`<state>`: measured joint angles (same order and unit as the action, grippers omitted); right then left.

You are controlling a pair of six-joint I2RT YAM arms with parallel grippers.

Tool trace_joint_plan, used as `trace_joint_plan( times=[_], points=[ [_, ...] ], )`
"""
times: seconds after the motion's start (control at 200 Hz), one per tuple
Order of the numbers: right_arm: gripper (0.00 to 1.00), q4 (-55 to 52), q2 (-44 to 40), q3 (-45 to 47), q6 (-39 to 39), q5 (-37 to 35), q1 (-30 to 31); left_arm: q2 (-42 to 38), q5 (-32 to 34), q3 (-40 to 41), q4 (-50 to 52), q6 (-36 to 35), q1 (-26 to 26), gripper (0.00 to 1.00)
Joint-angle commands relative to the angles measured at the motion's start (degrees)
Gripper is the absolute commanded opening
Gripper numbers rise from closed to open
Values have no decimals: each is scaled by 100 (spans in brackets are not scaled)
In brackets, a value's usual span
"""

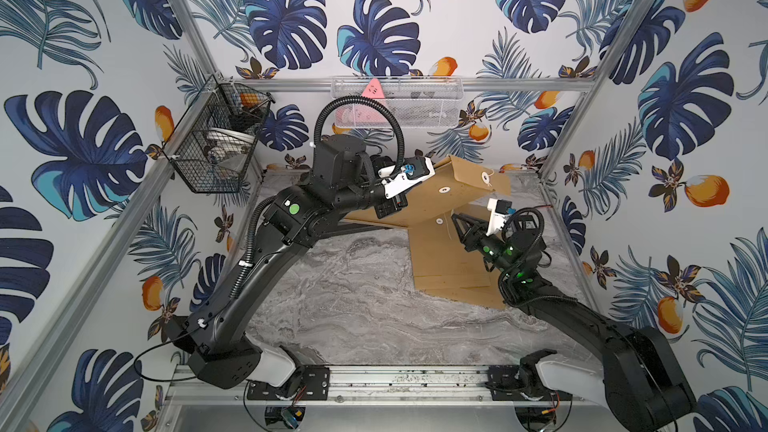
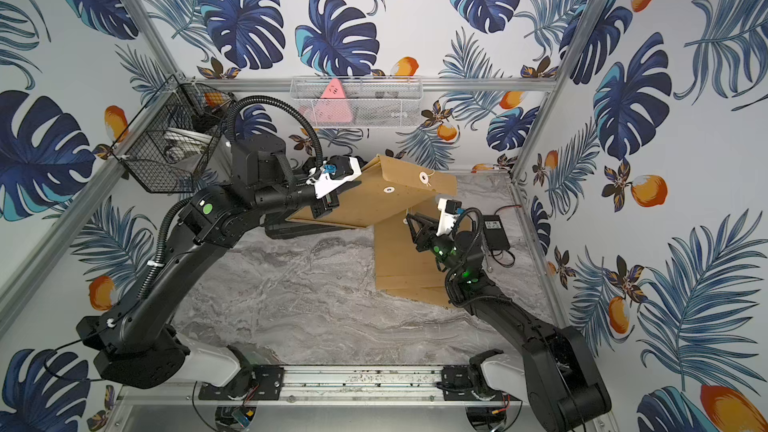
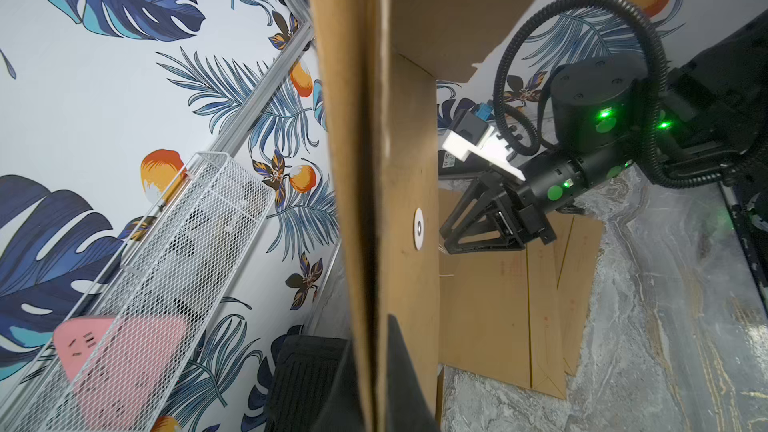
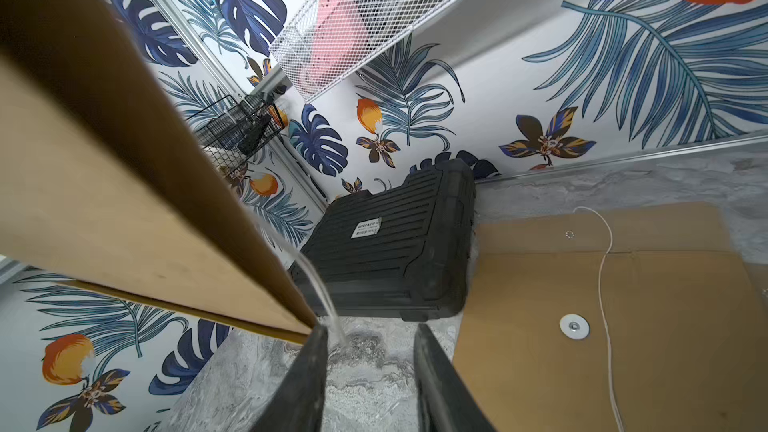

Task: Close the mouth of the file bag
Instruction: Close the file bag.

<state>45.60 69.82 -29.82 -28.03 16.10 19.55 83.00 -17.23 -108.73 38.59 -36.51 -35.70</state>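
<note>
Brown file bag [image 1: 457,197] is held above the far surface [image 1: 353,284], pinched tight in the left end effector [image 1: 388,209]; the right end effector [image 4: 370,330], partly open and empty, sits at its corner.

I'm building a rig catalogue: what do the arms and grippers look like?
Left arm and right arm: black links, white base shells, ribbed black cable conduits, round green markers. Right gripper: black, triangular open-frame, white camera bracket behind. Right arm's joints glow green.
</note>
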Motion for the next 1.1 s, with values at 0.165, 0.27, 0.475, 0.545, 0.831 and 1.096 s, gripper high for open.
trace_joint_plan(
  times=[0.165, 0.27, 0.475, 0.545, 0.831, 1.096],
  points=[
    [33, 505, 340, -352, -180, 109, 31, -20, -193, -61, -170, 136, 2, 0],
    [37, 622, 453, -444, -225, 223, 40, -21, -178, -19, -192, 158, -6, 0],
    [46, 1048, 678, -502, -414, 475, 62, 10, -231, -26, -199, 233, -6, 0],
    [35, 1396, 836, -542, -684, 430, 59, 6, -300, -18, -165, 233, 10, 0],
    [0, 1138, 475, -682, -713, -394, -10, -207, -945, 302, 255, 189, 387, 0],
    [0, 382, -350, -932, -578, -726, -424, -492, -828, 1049, 502, 132, 606, 0]
  ],
)
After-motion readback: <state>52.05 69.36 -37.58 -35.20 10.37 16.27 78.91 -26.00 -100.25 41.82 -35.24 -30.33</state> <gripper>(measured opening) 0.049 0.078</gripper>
